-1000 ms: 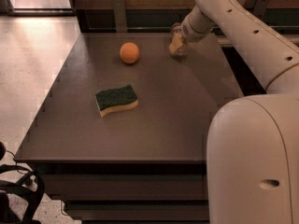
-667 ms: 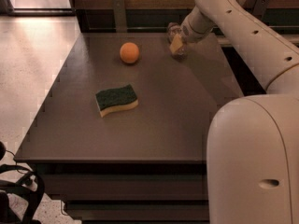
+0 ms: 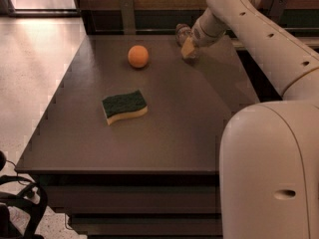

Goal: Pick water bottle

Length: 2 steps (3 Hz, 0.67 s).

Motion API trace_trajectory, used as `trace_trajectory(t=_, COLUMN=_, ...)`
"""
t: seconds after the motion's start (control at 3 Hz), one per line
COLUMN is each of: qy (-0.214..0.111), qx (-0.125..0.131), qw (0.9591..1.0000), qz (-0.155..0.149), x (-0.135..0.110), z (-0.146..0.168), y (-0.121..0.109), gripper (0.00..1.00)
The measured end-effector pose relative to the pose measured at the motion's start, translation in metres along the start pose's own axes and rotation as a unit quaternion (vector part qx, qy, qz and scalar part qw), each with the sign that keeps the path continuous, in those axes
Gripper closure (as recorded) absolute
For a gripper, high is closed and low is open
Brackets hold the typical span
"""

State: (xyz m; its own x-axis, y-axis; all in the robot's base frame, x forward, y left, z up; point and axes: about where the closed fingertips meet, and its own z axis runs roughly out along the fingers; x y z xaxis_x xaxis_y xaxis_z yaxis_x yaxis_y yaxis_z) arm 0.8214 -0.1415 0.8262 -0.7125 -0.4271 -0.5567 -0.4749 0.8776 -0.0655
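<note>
Far back, jaws clasping water bottle (image 3: 182, 32)

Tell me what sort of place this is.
Probably an indoor robot test area: dark table on polished floor, staged with sponge, orange ball and water bottle; the gripper is at the bottle, far edge.

Orange ball (image 3: 138, 56) sits toward the back of the table (image 3: 164, 143), green-and-yellow sponge (image 3: 124, 106) mid-table, well apart.

Office-like room (dark table (image 3: 174, 118), polished floor (image 3: 35, 63)); pincer (image 3: 188, 45) at table's far side
</note>
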Motion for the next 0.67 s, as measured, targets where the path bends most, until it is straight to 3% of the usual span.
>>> trace_trajectory(t=0.33, qy=-0.005, qx=-0.002, qw=1.0000, qz=-0.006, x=-0.003, z=-0.004, y=-0.001, gripper=1.00)
trace_trajectory(t=0.67, qy=-0.048, qx=0.003, qw=0.9988, qz=-0.012, x=-0.009, z=-0.054, y=-0.027, gripper=1.00)
